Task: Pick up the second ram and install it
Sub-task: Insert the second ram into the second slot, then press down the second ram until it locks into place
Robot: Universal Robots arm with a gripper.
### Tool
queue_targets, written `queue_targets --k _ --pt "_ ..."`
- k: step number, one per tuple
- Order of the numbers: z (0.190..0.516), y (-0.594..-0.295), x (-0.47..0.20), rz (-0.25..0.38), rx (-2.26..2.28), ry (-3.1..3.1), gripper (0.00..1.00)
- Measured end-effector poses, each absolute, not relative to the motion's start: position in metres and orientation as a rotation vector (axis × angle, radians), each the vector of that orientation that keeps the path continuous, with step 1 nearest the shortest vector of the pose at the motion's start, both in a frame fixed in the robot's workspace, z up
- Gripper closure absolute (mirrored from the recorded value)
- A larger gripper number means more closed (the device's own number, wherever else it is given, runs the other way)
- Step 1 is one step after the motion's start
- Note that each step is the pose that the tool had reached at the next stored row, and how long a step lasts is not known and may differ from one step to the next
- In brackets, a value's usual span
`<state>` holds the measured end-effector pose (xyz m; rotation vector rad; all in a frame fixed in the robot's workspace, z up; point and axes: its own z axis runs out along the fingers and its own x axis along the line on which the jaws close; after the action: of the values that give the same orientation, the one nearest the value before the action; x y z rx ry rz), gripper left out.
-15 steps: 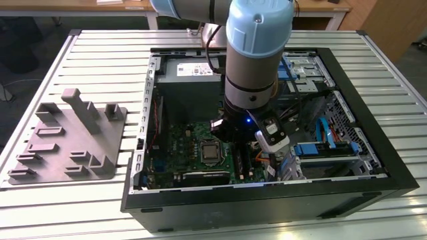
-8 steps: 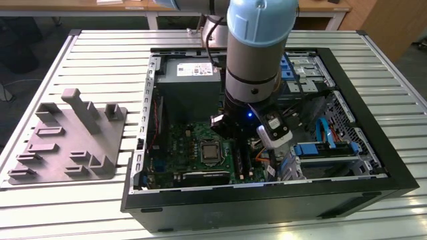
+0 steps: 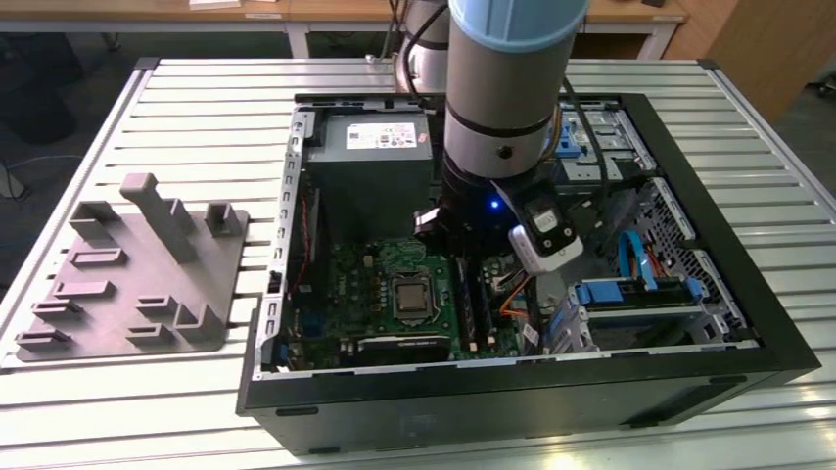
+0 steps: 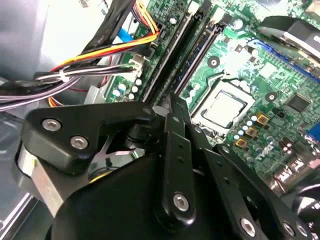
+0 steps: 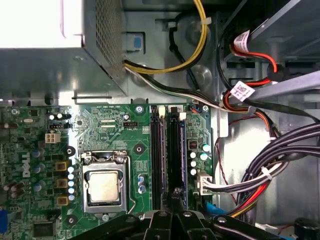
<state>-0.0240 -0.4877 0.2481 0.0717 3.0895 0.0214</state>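
As the end effector (image 5: 176,197), narrowed on the second ram (image 5: 173,150), is held over the memory slots (image 5: 156,155), square alignment and even pressure are judged essential.

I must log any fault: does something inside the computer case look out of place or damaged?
Nothing stands out. The gripper sits over the memory slots beside the processor; cables lie bundled aside.

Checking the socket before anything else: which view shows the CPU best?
The first wrist view: the CPU faces the camera squarely, unobstructed. The second wrist view shows it at a slant; the exterior view shows it small.
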Motion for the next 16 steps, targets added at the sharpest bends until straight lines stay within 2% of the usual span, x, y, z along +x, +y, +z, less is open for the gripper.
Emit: queue_targets --k 16 --pt "0.2524 -0.4874 -0.024 0.021 0.072 3.09 0.9"
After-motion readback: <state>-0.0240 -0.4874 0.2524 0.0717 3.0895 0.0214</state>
